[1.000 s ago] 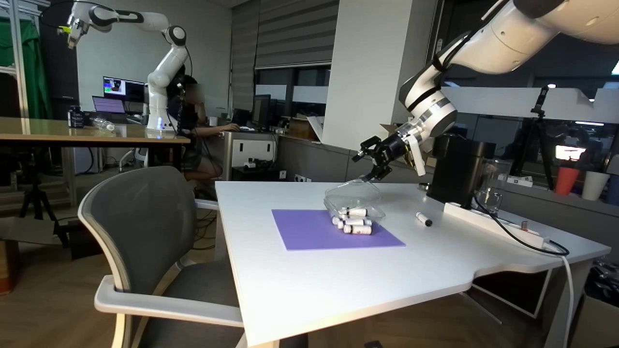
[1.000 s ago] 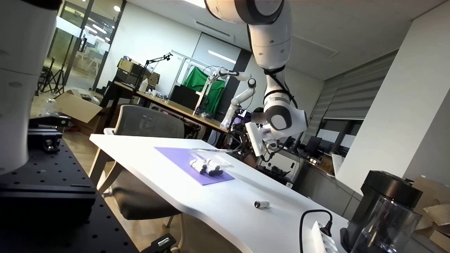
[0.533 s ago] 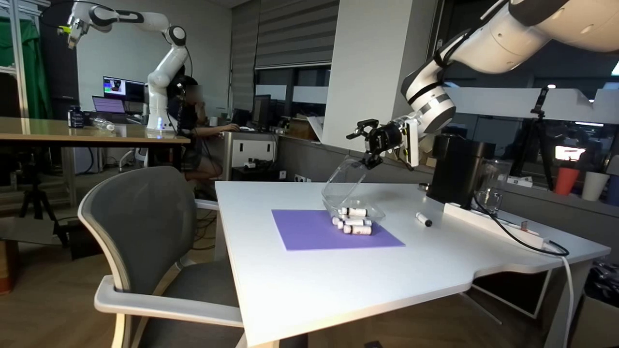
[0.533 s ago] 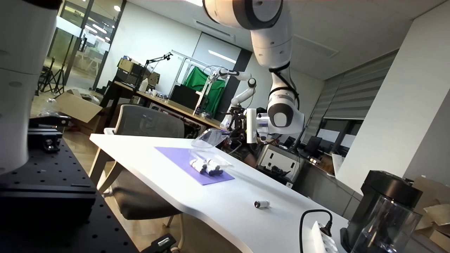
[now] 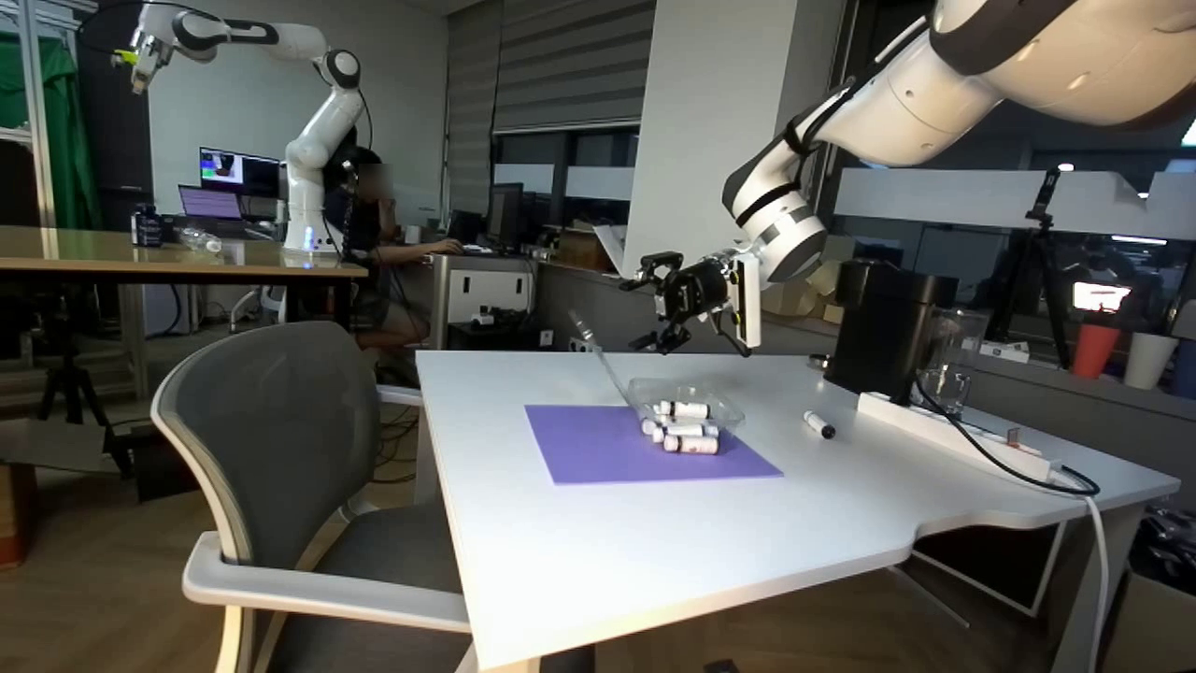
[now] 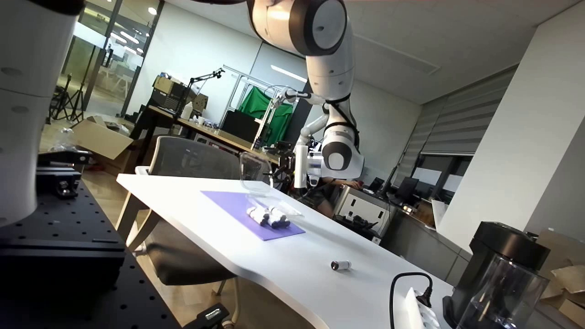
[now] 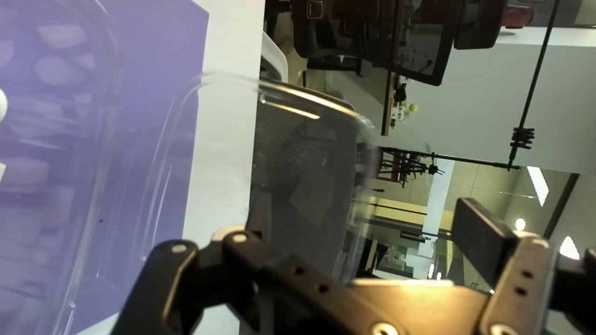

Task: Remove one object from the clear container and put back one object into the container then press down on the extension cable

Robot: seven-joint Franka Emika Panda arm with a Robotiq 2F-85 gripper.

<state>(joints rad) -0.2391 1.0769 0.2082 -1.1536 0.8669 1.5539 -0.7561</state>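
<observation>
Currently, a white robot arm (image 5: 920, 107) is spanning the upper right in an exterior view, its black gripper (image 5: 635, 314) hovering nr ctr over a white desk (image 5: 654, 537). Its jaws are standing wide apart. Just below, a see-through plastic container (image 5: 673, 391) is sitting mid-frame, partly on a purple mat (image 5: 579, 449); its clear lid (image 6: 255, 170) is standing open, just beside the gripper. Small white bottles (image 5: 692, 445) are lying clustered there; can't tell how many are inside. Another white bottle (image 5: 819, 424) w/ a dark end is lying alone, right of ctr. Farther right, a white multi-socket extension cable (image 5: 934, 430) is lying by a black appliance (image 5: 878, 322), its white cord (image 5: 1103, 561) hanging at lower right. In the wrist view, the lid is filling mid-frame, w/ gripper fingers (image 7: 479, 237) showing lower L & R.
</observation>
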